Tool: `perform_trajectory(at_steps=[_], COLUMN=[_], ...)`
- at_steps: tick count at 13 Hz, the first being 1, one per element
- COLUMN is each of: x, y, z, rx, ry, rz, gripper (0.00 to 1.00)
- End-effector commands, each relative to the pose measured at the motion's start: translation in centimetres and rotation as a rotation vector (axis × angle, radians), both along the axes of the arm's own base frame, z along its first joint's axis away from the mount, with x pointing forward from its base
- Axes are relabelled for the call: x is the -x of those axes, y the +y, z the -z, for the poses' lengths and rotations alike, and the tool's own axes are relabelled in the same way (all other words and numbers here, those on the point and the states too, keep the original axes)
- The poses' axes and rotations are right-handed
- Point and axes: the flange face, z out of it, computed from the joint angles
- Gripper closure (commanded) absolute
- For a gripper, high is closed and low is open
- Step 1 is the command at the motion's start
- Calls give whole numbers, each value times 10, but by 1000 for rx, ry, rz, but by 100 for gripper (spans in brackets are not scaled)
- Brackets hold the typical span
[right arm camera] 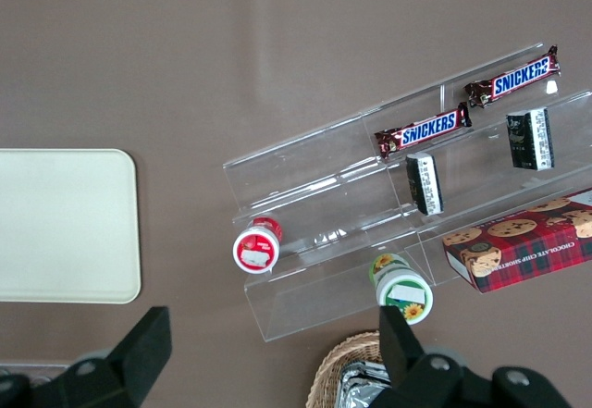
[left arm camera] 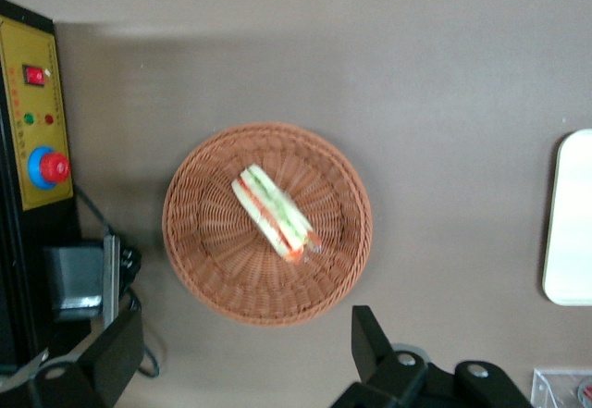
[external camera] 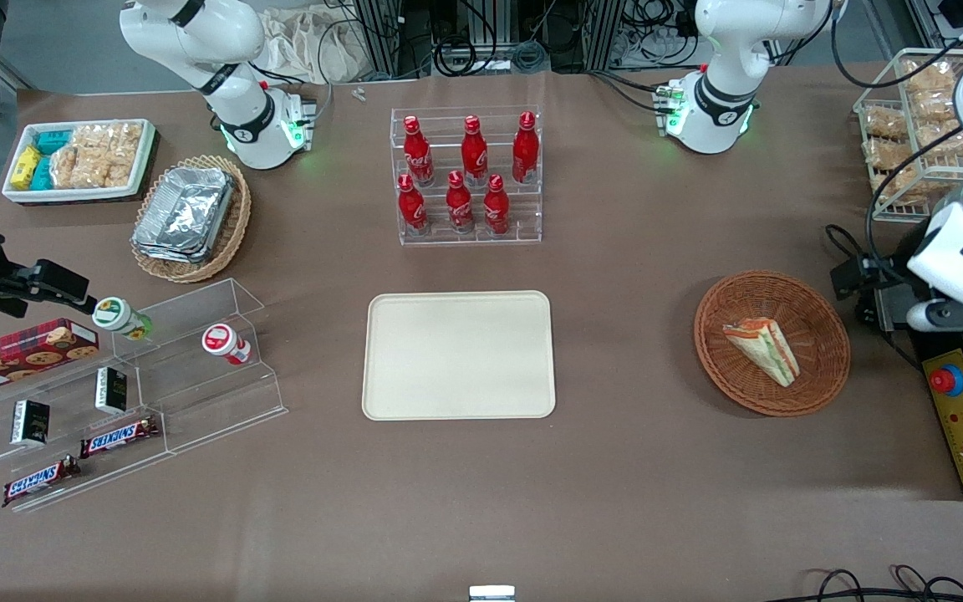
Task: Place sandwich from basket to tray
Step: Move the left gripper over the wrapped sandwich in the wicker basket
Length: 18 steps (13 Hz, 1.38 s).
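Wicker basket (external camera: 772, 343) holds sandwich (external camera: 763, 349); gripper (left arm camera: 248, 357) above, empty.
Tray (external camera: 459, 354) lies bare toward the parked arm's end from the basket. Sandwich rests in the basket's middle, long axis diagonal across the weave. Gripper hangs high just off the rim, fingers (left arm camera: 370, 339) wide apart, sandwich below, off to one side. Brown cloth table (external camera: 615, 468), open room around.

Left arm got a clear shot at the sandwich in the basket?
Probably yes. The sandwich lies uncovered in the basket, nothing over it; the gripper hangs open above the basket's rim.
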Motion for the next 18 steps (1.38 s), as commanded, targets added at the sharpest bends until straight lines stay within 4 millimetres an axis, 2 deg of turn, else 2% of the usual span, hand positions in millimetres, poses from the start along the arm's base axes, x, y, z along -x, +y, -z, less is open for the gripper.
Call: perform_trajectory(at_steps=[1,4,8,10,14,18], x=[-12,-9,6,14,18,27], y=[-2,-2,-1,-1,-4,-5], z=[5,4,22,44,87,141], rx=[16,5,-8,-10,-9,-25], ry=[-12,1,77,95,75,109], rz=[-12,-4,-27,-104,-441,-596], gripper=[0,0,0,0,0,0])
